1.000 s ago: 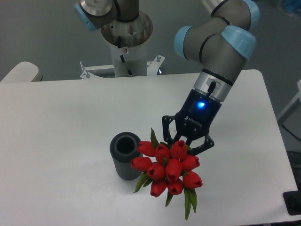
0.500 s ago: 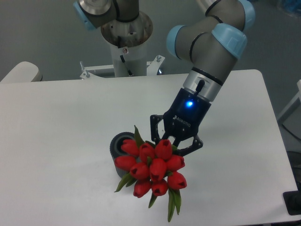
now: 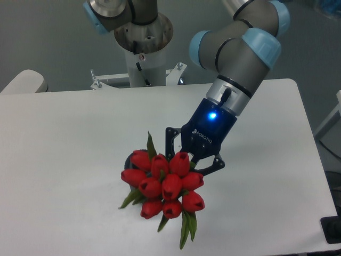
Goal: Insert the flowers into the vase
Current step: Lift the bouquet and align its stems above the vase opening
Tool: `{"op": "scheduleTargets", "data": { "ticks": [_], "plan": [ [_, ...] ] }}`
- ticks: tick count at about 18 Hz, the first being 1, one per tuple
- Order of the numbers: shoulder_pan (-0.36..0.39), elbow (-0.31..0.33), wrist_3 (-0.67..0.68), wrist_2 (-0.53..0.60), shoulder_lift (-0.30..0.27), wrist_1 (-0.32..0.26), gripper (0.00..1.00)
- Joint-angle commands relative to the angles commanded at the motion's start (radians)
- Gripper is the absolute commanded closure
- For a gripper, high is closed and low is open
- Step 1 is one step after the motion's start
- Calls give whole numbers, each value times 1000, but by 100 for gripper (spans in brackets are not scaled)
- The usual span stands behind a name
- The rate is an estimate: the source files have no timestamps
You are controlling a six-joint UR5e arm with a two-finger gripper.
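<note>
The flowers (image 3: 162, 184), a bunch of red closed tulip heads with green leaves, hang from my gripper (image 3: 187, 161) at the middle front of the white table. The gripper is shut on the bunch's stems, with its fingertips hidden behind the blooms. The bunch now covers the vase almost fully. Only a small dark sliver of the vase (image 3: 128, 161) shows at the bunch's upper left edge. The vase mouth is hidden, so I cannot tell whether the stems are inside it.
The arm's base column (image 3: 143, 53) stands at the table's back edge. A pale rounded object (image 3: 21, 82) lies off the back left corner. A dark object (image 3: 331, 229) sits at the right front edge.
My gripper has carried the flowers left and a little up. The bunch went from beside the vase to over it, hiding the vase almost entirely.
</note>
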State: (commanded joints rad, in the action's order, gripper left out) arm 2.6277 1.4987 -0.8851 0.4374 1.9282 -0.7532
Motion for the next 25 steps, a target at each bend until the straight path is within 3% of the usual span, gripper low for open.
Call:
{"op": "scheduleTargets", "data": {
  "ticks": [17,25],
  "plan": [
    [-37,21,-23,-135,-40,26,83],
    [-31,166,-146,-187,-100,28,83]
  ]
}}
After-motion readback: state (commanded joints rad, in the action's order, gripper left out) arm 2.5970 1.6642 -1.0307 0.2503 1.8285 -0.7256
